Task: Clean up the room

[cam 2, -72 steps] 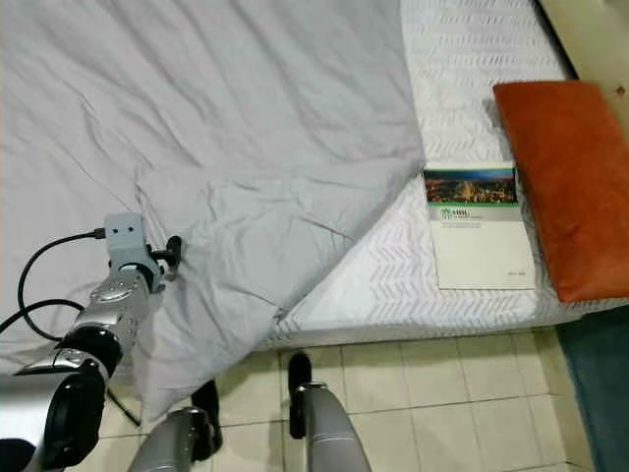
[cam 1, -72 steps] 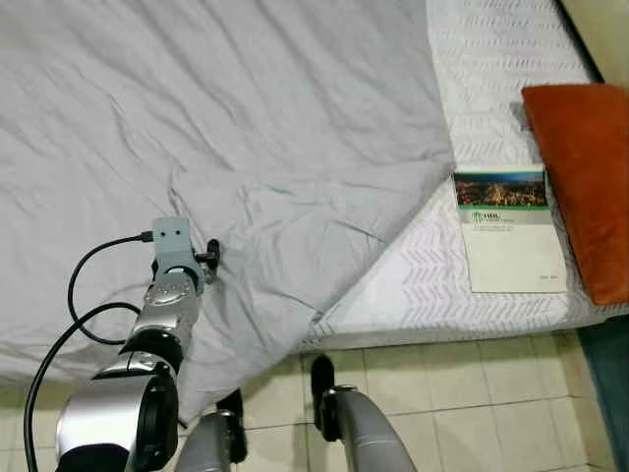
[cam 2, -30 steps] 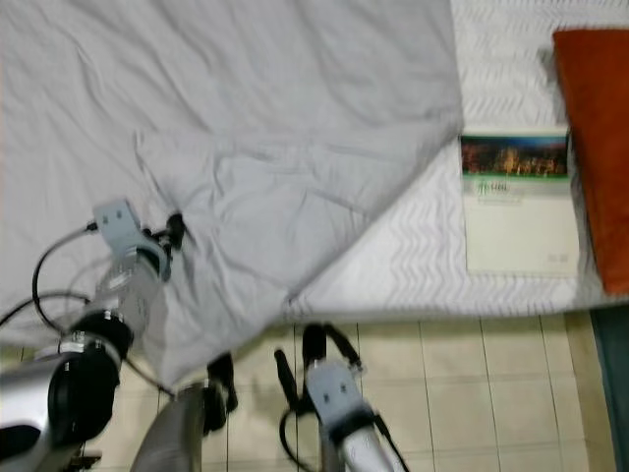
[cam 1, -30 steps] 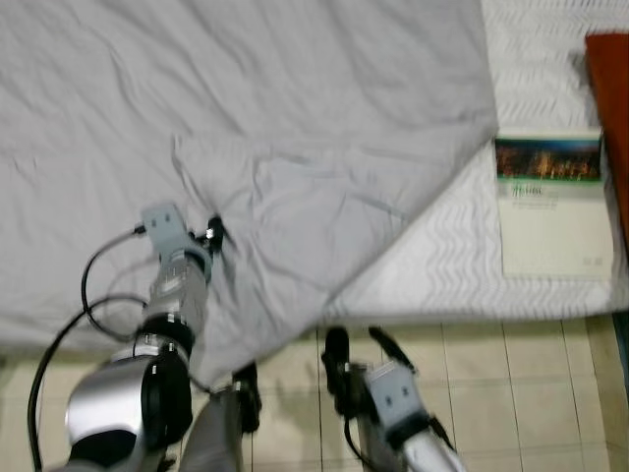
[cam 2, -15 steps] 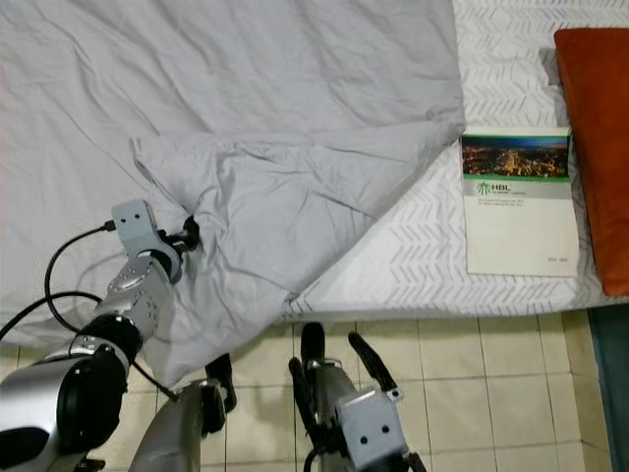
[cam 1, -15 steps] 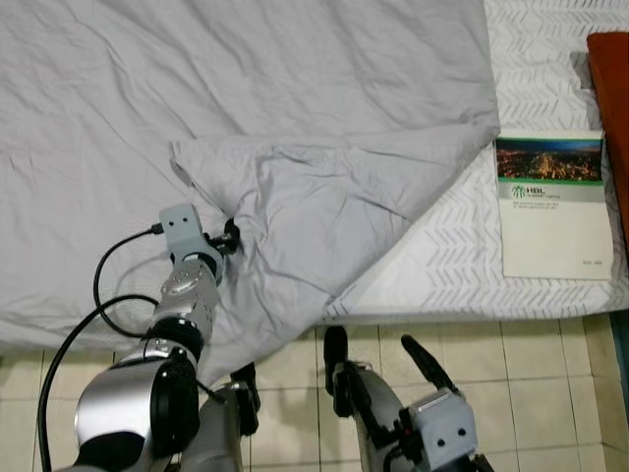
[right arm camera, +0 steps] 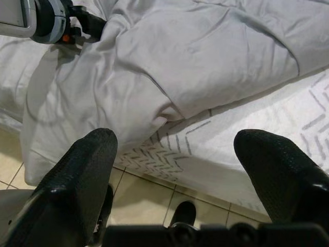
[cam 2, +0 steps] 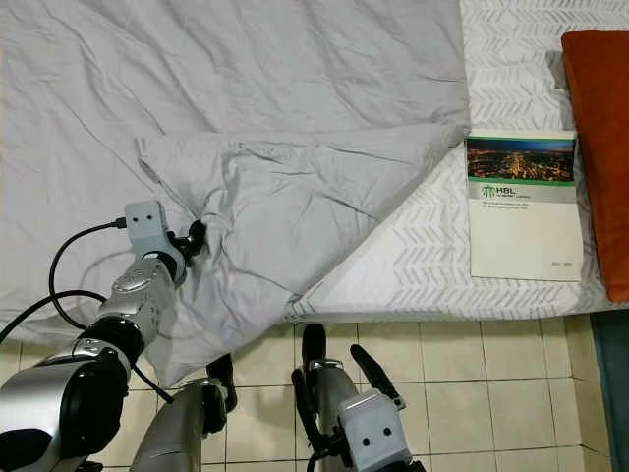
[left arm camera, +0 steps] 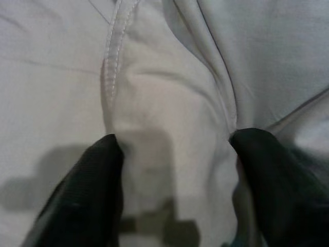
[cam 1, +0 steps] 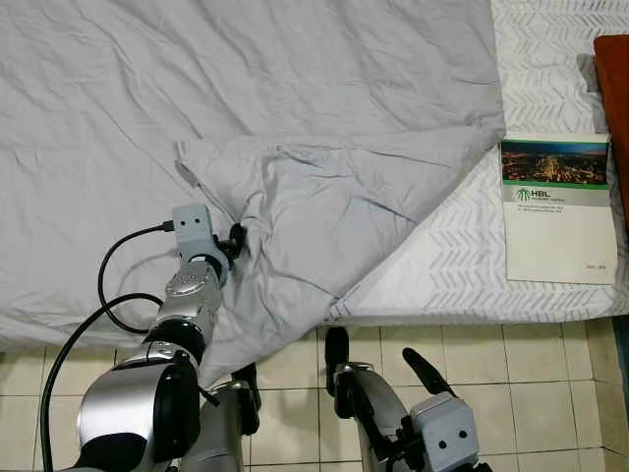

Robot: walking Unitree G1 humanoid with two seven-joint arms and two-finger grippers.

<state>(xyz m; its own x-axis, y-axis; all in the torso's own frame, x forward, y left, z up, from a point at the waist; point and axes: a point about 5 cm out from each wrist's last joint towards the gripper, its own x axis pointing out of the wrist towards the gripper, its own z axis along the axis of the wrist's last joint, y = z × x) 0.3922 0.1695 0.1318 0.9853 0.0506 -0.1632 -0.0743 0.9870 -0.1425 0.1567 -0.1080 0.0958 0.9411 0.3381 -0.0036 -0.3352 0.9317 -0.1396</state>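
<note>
A grey blanket (cam 1: 246, 98) covers most of the bed, its corner folded back into a triangle (cam 1: 344, 206). My left gripper (cam 1: 236, 241) presses into that fold near the bed's front edge. In the left wrist view its fingers (left arm camera: 97, 170) stand apart, open, with a bulge of blanket (left arm camera: 169, 128) and a stitched hem between them. Creases in the cloth run toward the fingertips. My right gripper (cam 1: 378, 366) hangs open and holds nothing, higher than the bed top, just in front of the bed. In its wrist view the blanket's hanging edge (right arm camera: 154, 103) lies ahead of it.
A book (cam 1: 558, 208) with a city photo lies on the bare white patterned mattress cover (cam 1: 462, 256) at the right. An orange pillow (cam 1: 614, 88) sits beyond it at the right edge. Beige floor tiles (cam 1: 550, 393) run along the bed's front.
The view has shifted slightly. My right gripper has come down into view in front of the bed edge, open. The blanket fold has bunched toward my left gripper, which sits a little further in.
</note>
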